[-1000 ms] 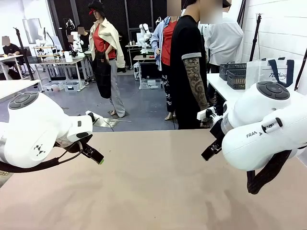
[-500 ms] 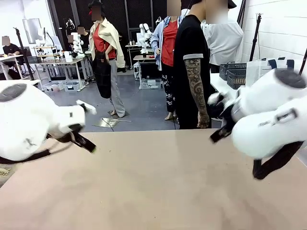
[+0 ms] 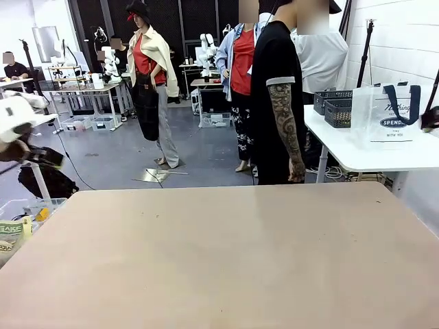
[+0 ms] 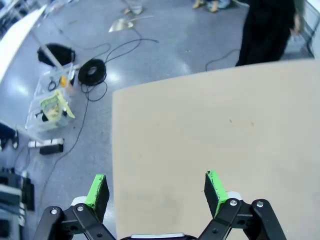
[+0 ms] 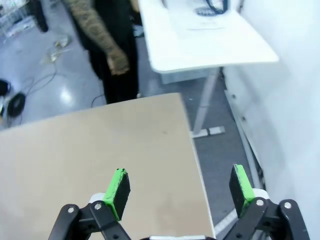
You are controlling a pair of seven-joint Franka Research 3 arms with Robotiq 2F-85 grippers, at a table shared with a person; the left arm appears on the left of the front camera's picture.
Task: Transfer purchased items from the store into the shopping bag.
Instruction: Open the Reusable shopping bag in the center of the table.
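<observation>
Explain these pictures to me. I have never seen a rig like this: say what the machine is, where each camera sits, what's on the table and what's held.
This is a two-armed robot at a tan table. The front picture looks across that table at a person standing on the far side. The other two pictures come from cameras on the wrists, each looking along its own grasping part: the left end effector and the right end effector, both black with green pads. Both are open and hold nothing. The tabletop is bare. The shopping bag stands on a white side table, and yellowish packets lie in a clear bin on the floor.
</observation>
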